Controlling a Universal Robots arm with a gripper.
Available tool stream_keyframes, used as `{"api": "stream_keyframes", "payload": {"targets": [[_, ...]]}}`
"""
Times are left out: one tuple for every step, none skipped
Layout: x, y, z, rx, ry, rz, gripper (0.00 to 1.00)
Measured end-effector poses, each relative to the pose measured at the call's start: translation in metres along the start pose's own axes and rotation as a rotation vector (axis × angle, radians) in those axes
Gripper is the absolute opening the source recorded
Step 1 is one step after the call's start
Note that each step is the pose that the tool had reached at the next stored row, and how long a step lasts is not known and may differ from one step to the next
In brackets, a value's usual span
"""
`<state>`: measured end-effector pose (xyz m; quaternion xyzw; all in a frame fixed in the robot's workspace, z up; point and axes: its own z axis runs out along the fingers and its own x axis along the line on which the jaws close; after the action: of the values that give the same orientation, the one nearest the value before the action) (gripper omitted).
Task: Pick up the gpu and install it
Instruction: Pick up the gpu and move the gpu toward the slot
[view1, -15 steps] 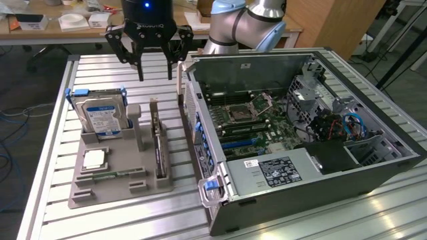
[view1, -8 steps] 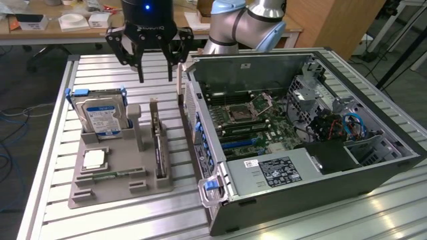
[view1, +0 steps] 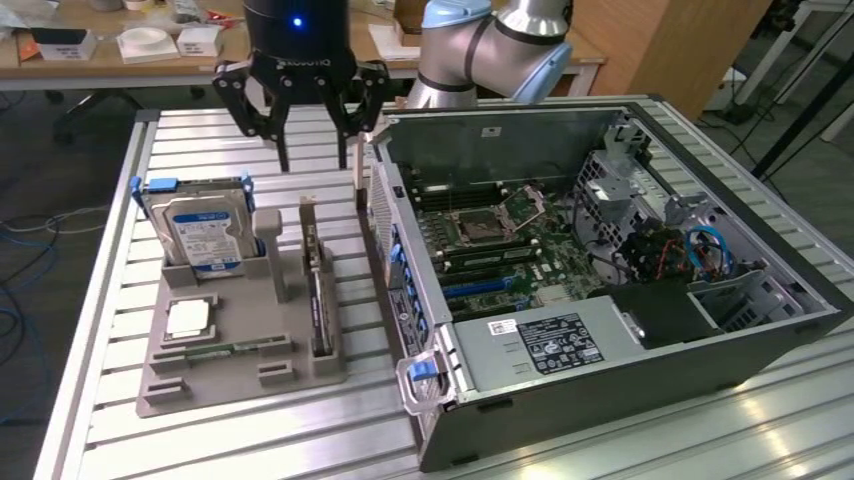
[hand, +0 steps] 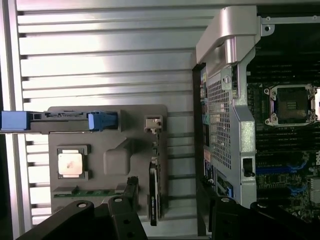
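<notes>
1. Grey plastic holder (view1: 310, 375) lies on the slatted metal tabletop (view1: 200, 135), along the edge at the exterior view's left. An open computer case (view1: 694, 345) takes up the side at the exterior view's right.
2. The gpu (view1: 318, 290) stands on its long edge in a slot of the holder, on the side nearest the case. It is a thin dark card with its narrow metal bracket at the end toward the tabletop's far edge. It sits in the holder, untouched.
3. Other parts share the holder. A hard drive (view1: 200, 235) with a blue label stands upright, a square chip (view1: 190, 318) lies flat, and a green memory stick (view1: 220, 350) lies near the holder's front edge.
4. The black claw (view1: 314, 165) hangs above the far end of the holder, near the tabletop's far edge. Its fingers (view1: 283, 150) are spread wide apart and hold nothing. It is clear of the gpu, roughly over its bracket end.
5. By my judgement the step in hand is the approach for the pick-up. Nothing is gripped and nothing is installed.
6. A grip here seems to call for the spread fingers to straddle the thin card, one on each flat face. It also needs a straight descent, so the claw clears the case wall just beside the card.
</notes>
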<state>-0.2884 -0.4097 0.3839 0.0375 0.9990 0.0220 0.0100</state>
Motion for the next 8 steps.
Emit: {"api": "stream_keyframes", "payload": {"targets": [[-0.0002,-0.0009,0.0004,0.0000,0.0000,0.000,0.59],[-0.0004,-0.0016,0.0008,-0.0001,-0.0001,0.000,0.59],[-0.0006,-0.0023,0.0012,-0.0002,-0.0001,0.000,0.59],[-0.0007,-0.0029,0.0017,-0.0002,-0.0001,0.000,0.59],[-0.0007,-0.0033,0.0021,-0.0001,0.0000,0.000,0.59],[-0.0007,-0.0036,0.0027,0.0000,0.0001,0.000,0.59],[-0.0006,-0.0037,0.0035,0.0001,0.0001,0.000,0.59],[-0.0006,-0.0037,0.0045,0.0000,0.0001,0.000,0.59]]}}
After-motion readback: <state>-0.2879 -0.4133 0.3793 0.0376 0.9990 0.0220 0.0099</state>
